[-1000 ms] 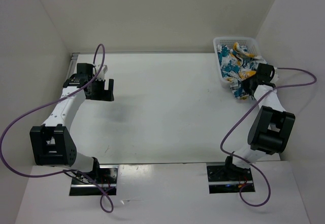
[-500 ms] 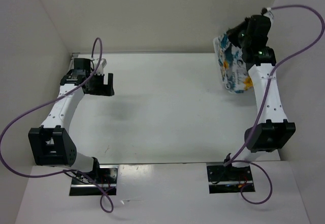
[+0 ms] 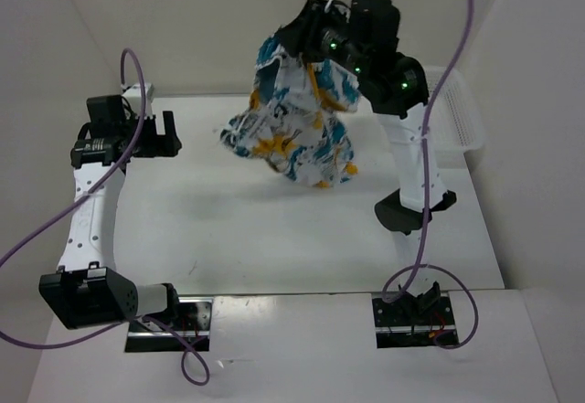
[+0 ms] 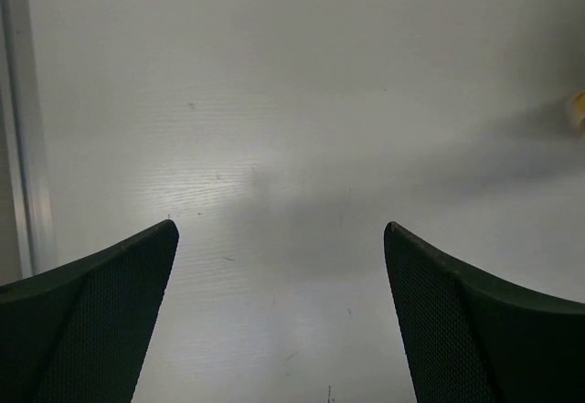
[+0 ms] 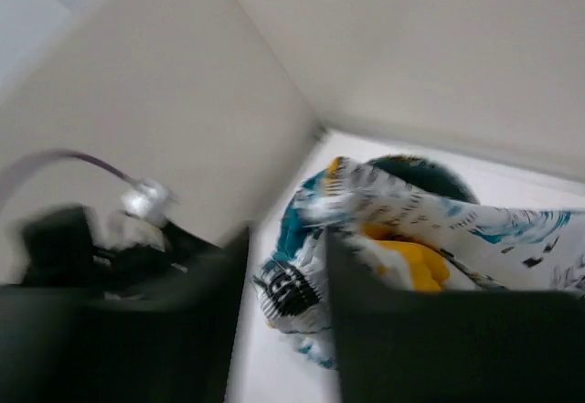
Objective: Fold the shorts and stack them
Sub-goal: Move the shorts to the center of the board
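Note:
The shorts (image 3: 292, 129), white with teal and orange patches, hang bunched in the air above the middle back of the table, just below my raised right gripper (image 3: 306, 45). In the right wrist view they (image 5: 439, 229) billow past the fingertips, and the picture is blurred. The jaws of my right gripper (image 5: 288, 238) stand apart, with cloth showing in the gap beyond them. My left gripper (image 3: 164, 138) is held well up at the table's left side, well apart from the shorts. In the left wrist view the left gripper (image 4: 279, 229) is wide open over bare table.
The white mesh basket (image 3: 462, 111) stands at the back right, partly behind the right arm. White walls close in the table (image 3: 228, 229) on three sides. Purple cables loop off both arms.
The right arm swung up and left from the basket, lifting the shorts out over the table's middle, and its jaws parted. The left arm shifted a little left.

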{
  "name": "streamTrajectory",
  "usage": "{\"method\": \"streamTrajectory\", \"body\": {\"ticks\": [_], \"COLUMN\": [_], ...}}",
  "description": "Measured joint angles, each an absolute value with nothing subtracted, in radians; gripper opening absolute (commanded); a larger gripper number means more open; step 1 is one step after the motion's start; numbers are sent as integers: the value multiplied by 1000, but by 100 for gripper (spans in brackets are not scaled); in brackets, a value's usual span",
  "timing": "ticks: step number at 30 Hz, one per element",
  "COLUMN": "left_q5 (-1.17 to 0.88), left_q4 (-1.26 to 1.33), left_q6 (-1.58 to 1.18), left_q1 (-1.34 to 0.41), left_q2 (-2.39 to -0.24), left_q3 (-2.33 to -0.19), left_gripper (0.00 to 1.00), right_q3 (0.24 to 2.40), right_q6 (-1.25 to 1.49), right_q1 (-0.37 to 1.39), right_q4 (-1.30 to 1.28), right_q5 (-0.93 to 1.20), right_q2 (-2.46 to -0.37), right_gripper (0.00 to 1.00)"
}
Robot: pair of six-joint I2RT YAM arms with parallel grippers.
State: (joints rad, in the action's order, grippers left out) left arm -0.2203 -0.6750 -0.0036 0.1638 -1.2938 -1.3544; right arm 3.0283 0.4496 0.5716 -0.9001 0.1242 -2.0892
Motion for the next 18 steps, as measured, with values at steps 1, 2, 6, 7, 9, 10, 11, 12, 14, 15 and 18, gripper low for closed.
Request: {"method": "streamTrajectory", "body": {"ticks": [1, 2, 6, 7, 9, 10, 11, 12, 14, 15, 18], "left_q5": [-218, -215, -211, -210, -210, -213, -217, -225, -255, -274, -319], "left_q4": [-676, -680, -693, -698, -704, -703, -702, -702, -681, -666, -622], "left_q6": [-3, -3, -3, -3, -3, -3, -3, -3, -4, -3, -4], "left_q1": [170, 173, 176, 176, 178, 178, 178, 178, 179, 180, 176], "left_q2": [-1288, -1285, -1285, -1285, -1285, -1285, -1285, -1285, -1283, -1277, -1260], "left_q3": [-1357, -1362, -1382, -1388, -1401, -1403, -1404, -1404, -1386, -1366, -1274], "left_gripper": [100, 100, 100, 100, 100, 100, 100, 100, 93, 88, 59], "right_q3": [3042, 3057, 3068, 3067, 3020, 2972, 2899, 2796, 2611, 2502, 2085], "right_q6": [452, 447, 460, 466, 470, 470, 467, 462, 451, 447, 435], "right_q1": [585, 596, 612, 602, 571, 553, 537, 521, 503, 505, 535], "right_q4": [-933, -977, -1145, -1182, -1209, -1212, -1207, -1199, -1191, -1169, -1060], "right_q5": [105, 76, -68, -104, -158, -186, -217, -248, -323, -356, -400], "right_q2": [-2114, -2143, -2203, -2204, -2160, -2115, -2059, -1978, -1821, -1728, -1414], "right_gripper": [70, 77, 91, 91, 91, 88, 84, 79, 65, 57, 26]}}
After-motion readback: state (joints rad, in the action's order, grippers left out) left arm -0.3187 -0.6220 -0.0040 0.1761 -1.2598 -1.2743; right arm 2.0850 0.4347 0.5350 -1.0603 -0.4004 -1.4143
